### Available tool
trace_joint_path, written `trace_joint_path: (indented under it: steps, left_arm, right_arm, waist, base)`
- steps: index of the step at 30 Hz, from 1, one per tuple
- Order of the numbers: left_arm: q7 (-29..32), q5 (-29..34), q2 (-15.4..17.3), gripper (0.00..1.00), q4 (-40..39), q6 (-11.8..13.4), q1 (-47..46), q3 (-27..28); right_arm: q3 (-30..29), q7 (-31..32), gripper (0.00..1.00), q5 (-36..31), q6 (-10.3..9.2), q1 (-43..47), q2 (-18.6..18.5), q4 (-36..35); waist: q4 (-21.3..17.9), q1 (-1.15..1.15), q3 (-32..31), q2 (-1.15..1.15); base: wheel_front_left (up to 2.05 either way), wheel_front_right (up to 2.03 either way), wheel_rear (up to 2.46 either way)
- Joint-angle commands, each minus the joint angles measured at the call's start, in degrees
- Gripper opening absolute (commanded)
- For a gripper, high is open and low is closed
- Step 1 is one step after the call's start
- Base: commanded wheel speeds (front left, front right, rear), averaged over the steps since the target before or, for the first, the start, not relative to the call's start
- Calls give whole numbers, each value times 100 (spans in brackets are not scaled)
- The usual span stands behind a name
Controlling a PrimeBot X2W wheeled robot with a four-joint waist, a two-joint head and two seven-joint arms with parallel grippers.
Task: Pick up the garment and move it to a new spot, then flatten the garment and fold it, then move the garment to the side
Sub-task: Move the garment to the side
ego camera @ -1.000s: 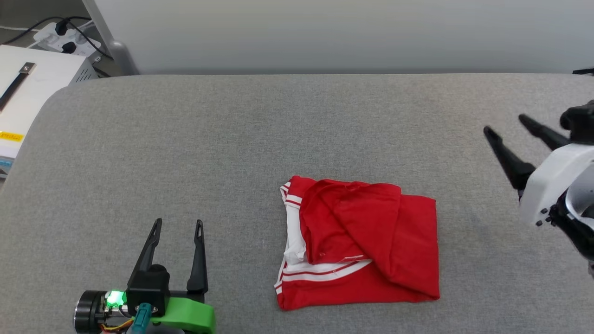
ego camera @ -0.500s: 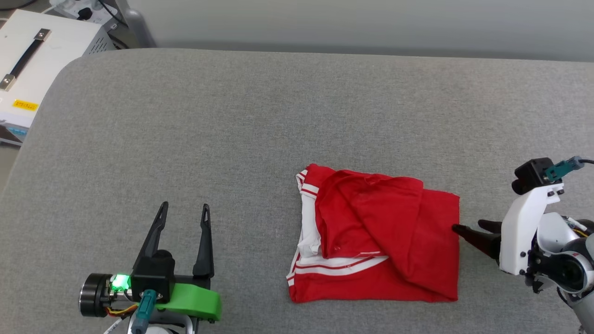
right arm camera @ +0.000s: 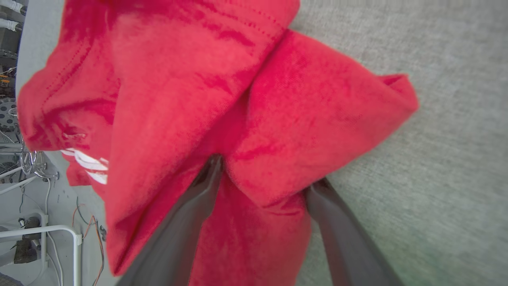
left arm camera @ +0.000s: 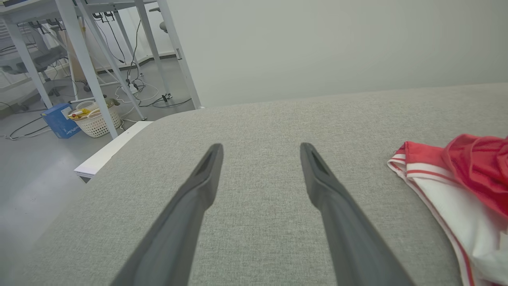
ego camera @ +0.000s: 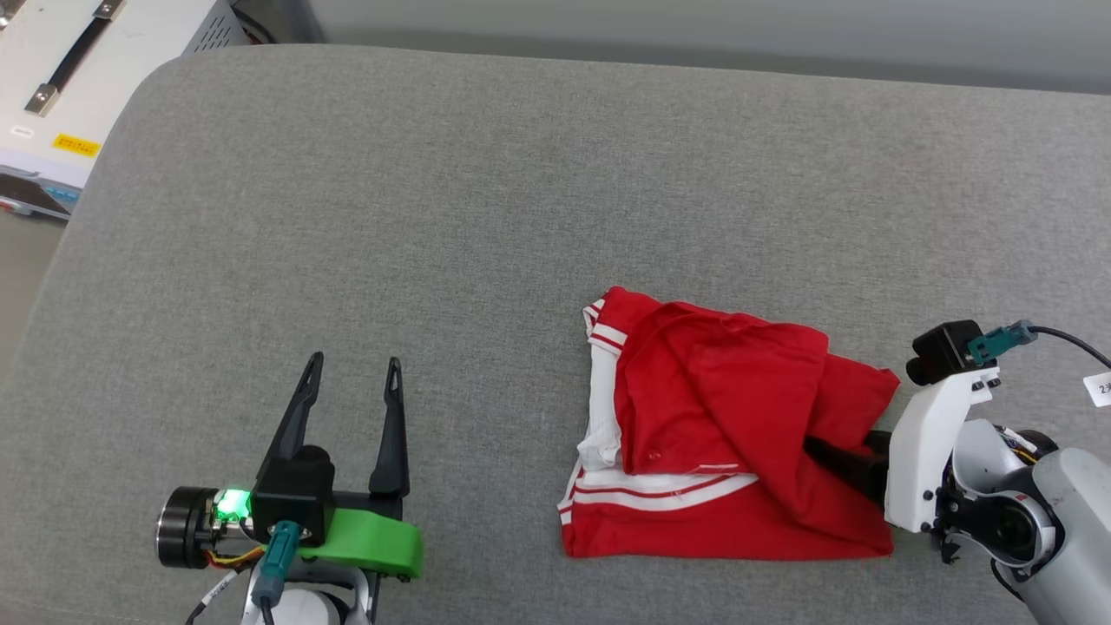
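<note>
The garment (ego camera: 720, 434) drapes its edge over the right pincer (right arm camera: 266, 171).

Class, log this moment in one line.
right gripper: open, fingers between garment layers | left gripper: open, apart from garment | garment: folded

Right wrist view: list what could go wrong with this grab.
1. The open right pincer sits among layers of the red white-trimmed jersey shirt; closing may catch only one fold, so lifting could unfold it.
2. Pushing further might bunch the shirt's rumpled edge on the grey fabric surface.
</note>
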Motion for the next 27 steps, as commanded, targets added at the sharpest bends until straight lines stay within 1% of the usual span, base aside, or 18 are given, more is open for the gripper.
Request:
trace_joint_path:
  steps: [1, 2, 3, 4, 8, 14, 16, 20, 27]
  left_arm:
    - [-33, 35, -32, 100, 1, -20, -91, -3]
    - [-33, 32, -33, 100, 0, -15, -89, 2]
    - [-33, 28, -31, 100, 0, -12, -83, 11]
    - [-33, 26, -28, 100, 2, -9, -76, 19]
    - [-33, 21, -30, 100, 19, 13, -36, 47]
    - [-33, 25, -34, 100, 18, 40, 39, 63]
    - [-33, 20, -30, 100, 17, 55, 86, 85]
    - [-33, 7, -26, 100, 7, 58, 153, 112]
    - [-33, 18, -29, 100, -42, 74, 189, 143]
  right_arm:
    - [203, -104, 100, 32, -5, 7, 106, 116]
    - [238, -199, 41, 42, -5, -15, 89, 120]
    - [288, -278, 9, 80, -5, -42, 73, 124]
    - [331, -334, 0, 117, -5, -70, 57, 107]
    - [503, -676, 0, 158, -5, -237, -85, -28]
    - [866, -1259, 0, -218, -5, -534, -608, -360]
    - [925, -1429, 0, -338, -5, -637, -772, -475]
    - [1080, -1647, 0, -779, -5, -866, -1167, -718]
    - [1033, -1681, 0, -1295, -5, -1101, -1718, -1198]
  waist:
    - [39, 0, 25, 0]
    - [42, 0, 27, 0]
    - [41, 0, 24, 0]
    - [37, 0, 19, 0]
    - [-11, 0, -37, 0]
    - [-191, 0, -183, 0]
    - [-313, 0, -240, 0]
    - [-608, 0, -320, 0]
    - [-1233, 0, -360, 0]
  base:
    - [0, 0, 0]
    - [0, 0, 0]
    - [0, 0, 0]
    - [0, 0, 0]
    - [0, 0, 0]
    - [0, 0, 0]
    - [0, 0, 0]
    - [0, 0, 0]
    - [0, 0, 0]
